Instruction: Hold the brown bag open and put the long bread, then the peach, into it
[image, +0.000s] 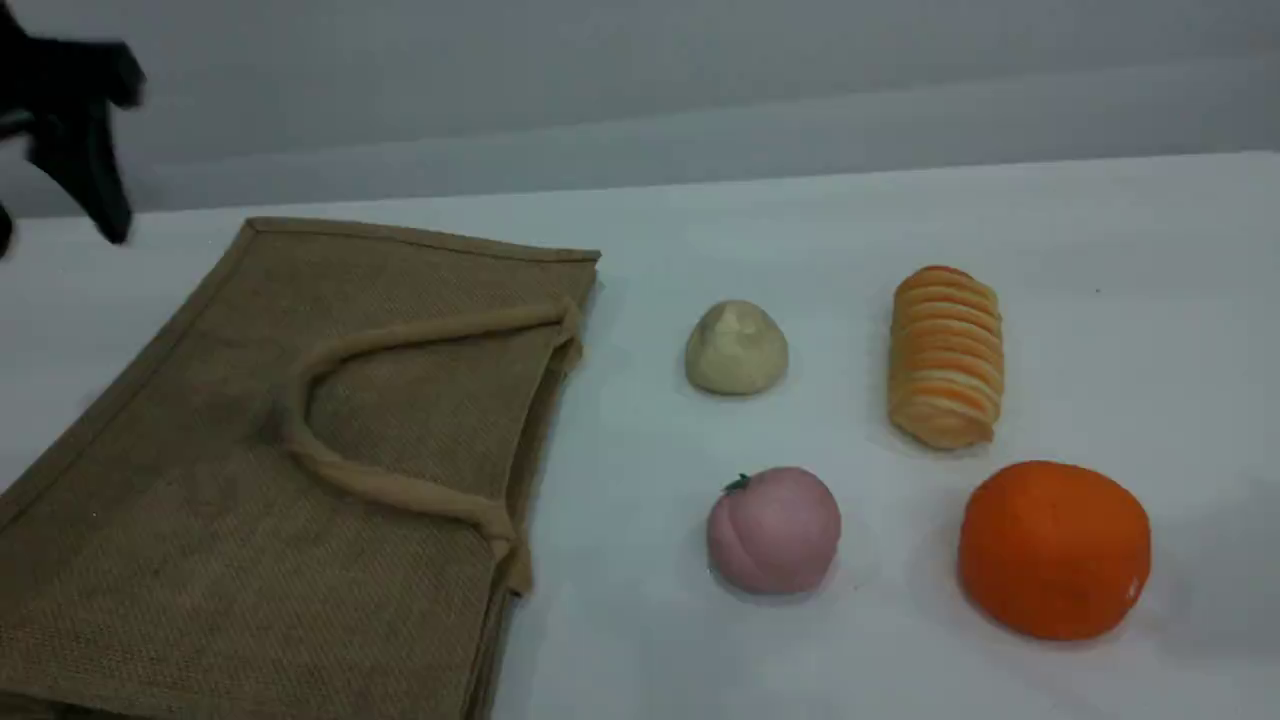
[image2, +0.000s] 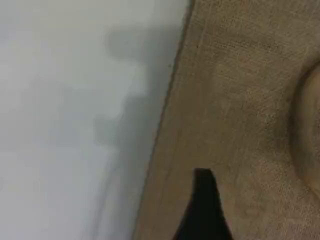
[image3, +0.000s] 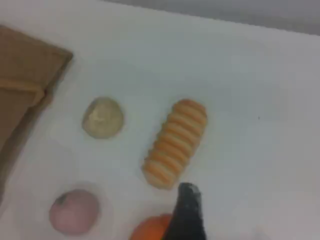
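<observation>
A white table (image: 900, 200) holds a large brown bag (image: 250, 480) lying flat at its left side, mouth closed and facing the middle of the table, one beige handle (image: 400, 340) looped across its upper face. Nothing has gone into it yet, so by the look of things the task is at its very beginning.

The long bread (image: 945, 357), ridged with orange and cream stripes, lies toward the far right part of the table, well apart from the bag. The peach (image: 773, 529), small and pale pink, sits nearer the front edge, between the bag and an orange fruit (image: 1054, 548). A cream bun (image: 736, 347) rests behind the peach.

The left gripper (image: 75, 130) hangs above the table's far left corner, just off the bag's far edge, jaws spread and empty. The right gripper (image3: 187, 212) is outside the scene view; its own camera looks down on the bread from above, with nothing in its grasp, and it counts as released.

Still to do: open the bag and hold it, load the bread, then the peach.
</observation>
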